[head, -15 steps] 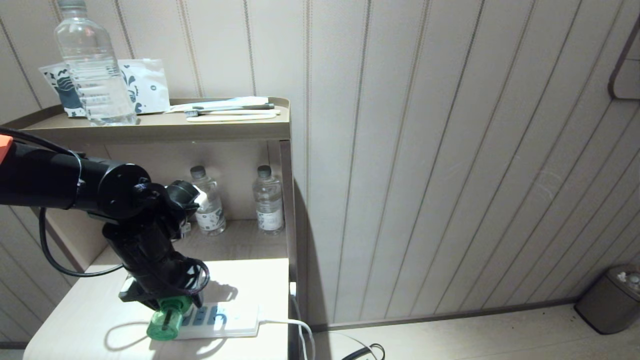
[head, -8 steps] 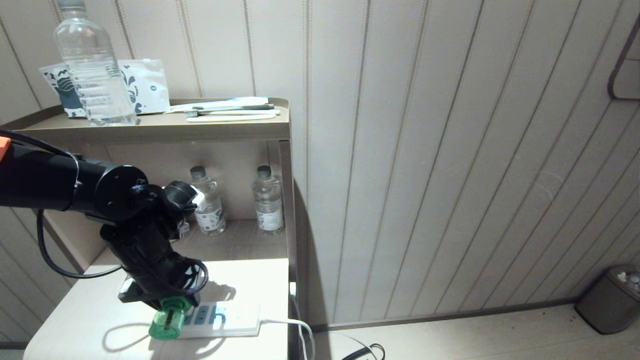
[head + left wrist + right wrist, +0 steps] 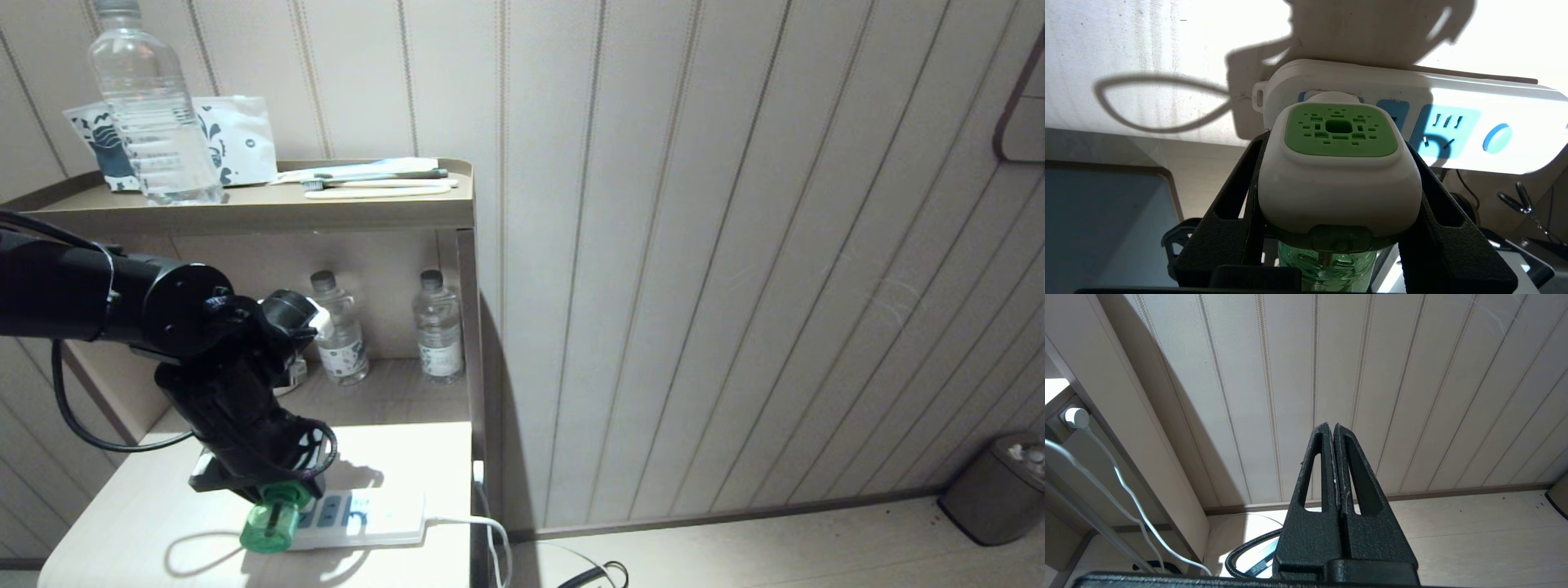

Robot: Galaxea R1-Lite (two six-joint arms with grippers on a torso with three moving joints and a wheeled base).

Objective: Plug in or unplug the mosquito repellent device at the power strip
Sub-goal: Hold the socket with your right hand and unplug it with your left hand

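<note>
The mosquito repellent device (image 3: pixel 271 523) has a white head with a green vented face (image 3: pixel 1339 163) and a green bottle. It lies over the left end of the white power strip (image 3: pixel 375 518) on the low table. My left gripper (image 3: pixel 277 494) reaches down from the left and is shut on the device's white head, one finger (image 3: pixel 1241 183) on each side. The back of the head meets the end socket of the power strip (image 3: pixel 1453 106); the pins are hidden. My right gripper (image 3: pixel 1333 426) is shut and holds nothing, pointing at the panelled wall.
Two small water bottles (image 3: pixel 438 331) stand in the niche behind the table. A large bottle (image 3: pixel 151 106), a printed packet and toothbrushes (image 3: pixel 375 181) lie on the top shelf. The strip's white cord (image 3: pixel 482 531) drops over the table's right edge. A bin (image 3: pixel 992 490) stands far right.
My left arm has stayed almost in place, and the fingers have closed in on the device's head. The device stays at the strip's left end.
</note>
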